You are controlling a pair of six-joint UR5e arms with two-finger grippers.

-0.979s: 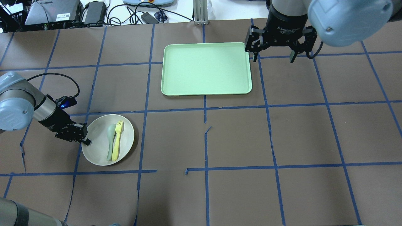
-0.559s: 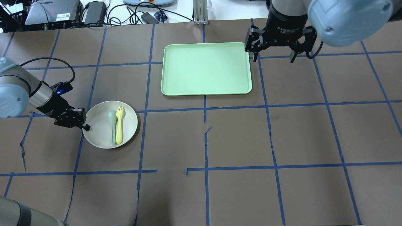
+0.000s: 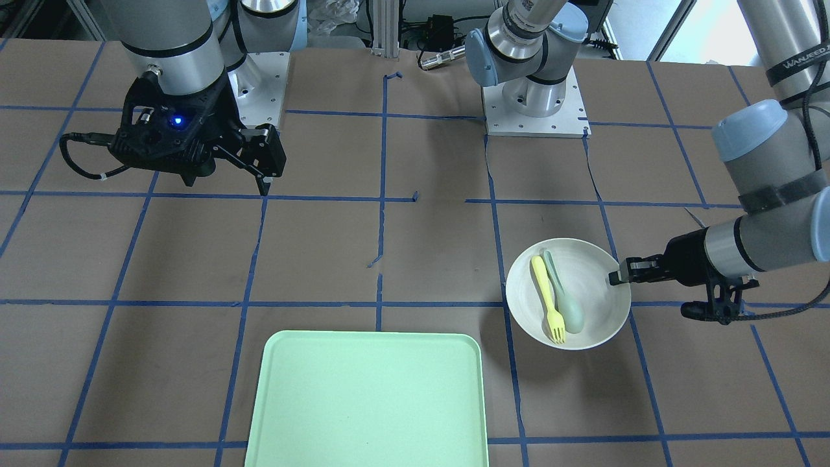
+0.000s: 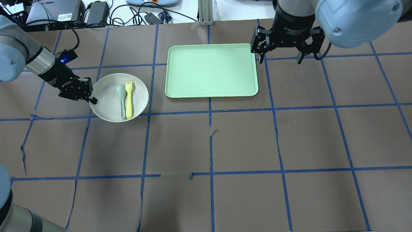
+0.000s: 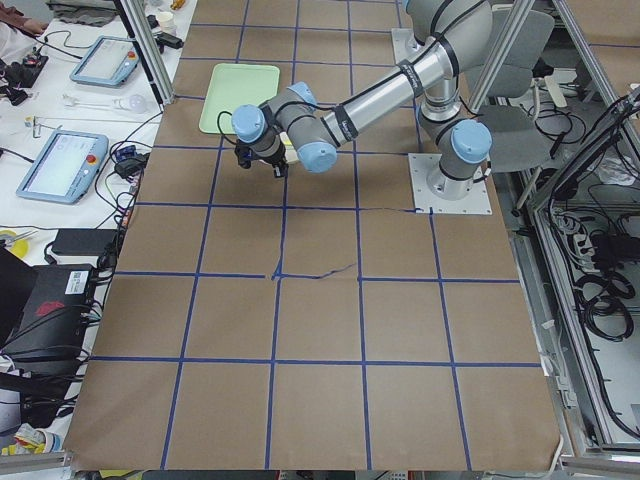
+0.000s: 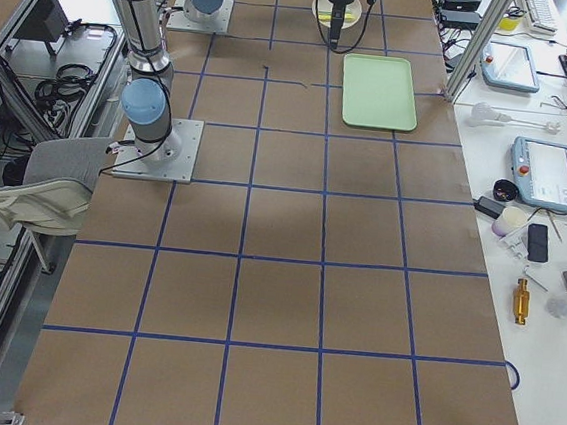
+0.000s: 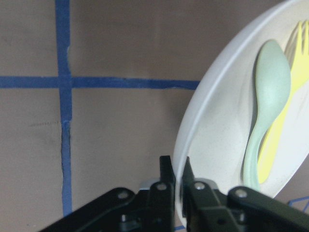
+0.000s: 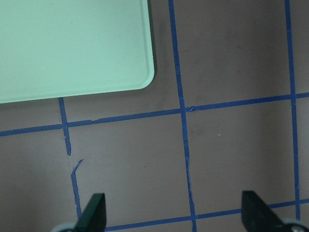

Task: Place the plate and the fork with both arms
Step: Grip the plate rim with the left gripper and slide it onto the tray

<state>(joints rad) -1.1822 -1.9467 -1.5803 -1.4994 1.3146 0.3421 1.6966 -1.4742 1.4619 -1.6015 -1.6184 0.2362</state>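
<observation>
Now L end effector (image 4: pixel 93 100) pinching plate (image 4: pixel 106 106) rim; fork (image 4: pixel 129 100) inside.

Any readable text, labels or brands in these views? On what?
"Adaptive Gripper": white print on the right gripper's black body; rest of that line blurred.
"WANJEED": black band on the left arm.
Sticker on the grey box: too small to read.
No text on the plate, the fork or the tray.

On plate (image 4: pixel 104 106): fork (image 4: pixel 129 100) beside spoon (image 4: pixel 122 96)
</observation>
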